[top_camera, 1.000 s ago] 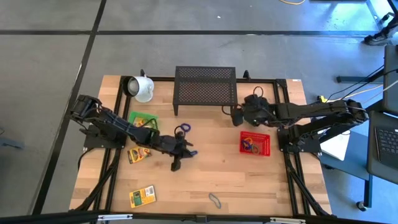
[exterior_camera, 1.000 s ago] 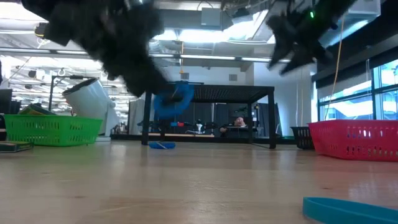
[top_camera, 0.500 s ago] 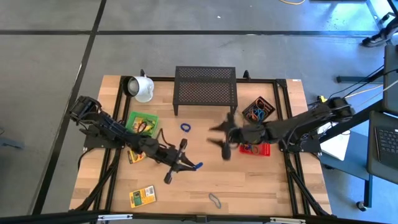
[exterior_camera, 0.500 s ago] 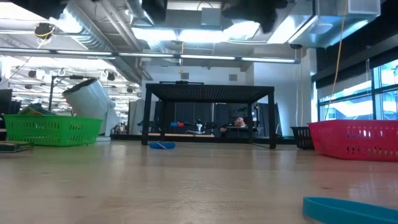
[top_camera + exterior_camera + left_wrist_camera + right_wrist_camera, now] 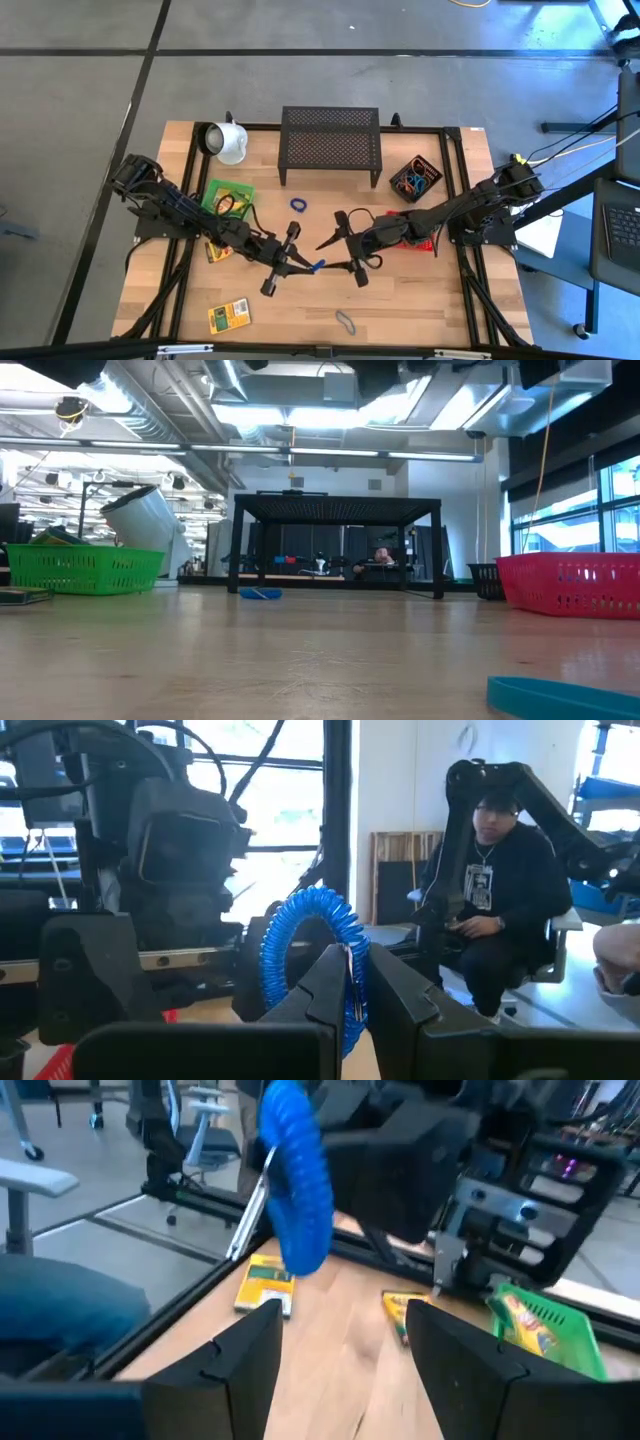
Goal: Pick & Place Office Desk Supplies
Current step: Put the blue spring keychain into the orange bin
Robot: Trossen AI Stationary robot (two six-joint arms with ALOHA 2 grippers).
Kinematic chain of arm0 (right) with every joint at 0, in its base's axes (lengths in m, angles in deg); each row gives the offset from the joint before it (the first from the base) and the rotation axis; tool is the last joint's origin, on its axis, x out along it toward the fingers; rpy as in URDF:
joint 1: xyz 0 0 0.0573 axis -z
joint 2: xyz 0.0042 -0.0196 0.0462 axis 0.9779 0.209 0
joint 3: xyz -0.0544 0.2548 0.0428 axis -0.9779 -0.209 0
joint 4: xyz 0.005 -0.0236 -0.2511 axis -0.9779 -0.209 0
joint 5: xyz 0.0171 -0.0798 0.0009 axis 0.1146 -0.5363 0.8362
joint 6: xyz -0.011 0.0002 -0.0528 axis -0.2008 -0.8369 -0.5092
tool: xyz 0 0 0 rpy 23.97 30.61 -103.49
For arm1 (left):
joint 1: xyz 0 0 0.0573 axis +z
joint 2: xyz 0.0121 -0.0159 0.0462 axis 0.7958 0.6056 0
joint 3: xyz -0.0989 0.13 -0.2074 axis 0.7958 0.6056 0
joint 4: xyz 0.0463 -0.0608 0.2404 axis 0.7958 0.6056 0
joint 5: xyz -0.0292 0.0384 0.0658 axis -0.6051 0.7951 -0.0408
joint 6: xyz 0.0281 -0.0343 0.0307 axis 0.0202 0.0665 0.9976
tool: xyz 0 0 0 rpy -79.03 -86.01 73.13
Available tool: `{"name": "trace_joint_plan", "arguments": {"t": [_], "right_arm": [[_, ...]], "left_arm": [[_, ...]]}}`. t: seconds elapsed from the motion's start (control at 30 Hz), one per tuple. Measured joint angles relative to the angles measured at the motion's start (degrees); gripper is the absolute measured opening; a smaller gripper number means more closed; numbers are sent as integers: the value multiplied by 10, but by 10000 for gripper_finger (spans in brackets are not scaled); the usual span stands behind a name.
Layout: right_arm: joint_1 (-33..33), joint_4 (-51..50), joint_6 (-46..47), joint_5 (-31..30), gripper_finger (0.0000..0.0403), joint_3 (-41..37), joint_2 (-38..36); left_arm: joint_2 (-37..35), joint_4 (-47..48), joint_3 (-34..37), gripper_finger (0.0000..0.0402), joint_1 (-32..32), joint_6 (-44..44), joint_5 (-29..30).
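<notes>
Held item: blue rubber-band loop [image 5: 305,955], a coiled blue ring, pinched at its side edge between the closed fingers of the left hand [image 5: 306,266] and standing upright, reaching above and below them; raised over the middle of the surface [image 5: 420,300].
Left hand: closed on the blue rubber-band loop; the arm reaches from the left side toward the centre.
Right hand: [image 5: 343,245] fingers spread wide, nothing between them; facing the left hand, just beside the held loop, which shows ahead of its fingers [image 5: 245,1350] in the right wrist view.
Second blue loop: [image 5: 297,204] lying flat on the surface in front of the black mesh rack [image 5: 329,142].
Grey loop: [image 5: 345,321] near the front edge of the surface.
Crayon boxes: one [image 5: 229,316] at the front left, well apart from the hands; another [image 5: 217,250] beside the left arm, partly covered by it.
Green basket: [image 5: 222,190] at the left, holding yellow items.
Red basket: [image 5: 426,243] at the right, largely under the right arm.
Black basket: [image 5: 428,166] at the rear right, holding coloured loops.
White mug: [image 5: 228,140] on its side at the rear left corner.
Background: a seated person [image 5: 505,920] beyond the surface.
</notes>
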Motion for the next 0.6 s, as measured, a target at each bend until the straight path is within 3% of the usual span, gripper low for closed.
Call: {"name": "trace_joint_plan", "arguments": {"t": [0.3,0.6], "right_arm": [[0,38,7,112,215,0,0],[0,85,12,118,215,0,0]], "left_arm": [[0,13,0,24,0,27,7],[0,17,0,24,0,27,9]]}}
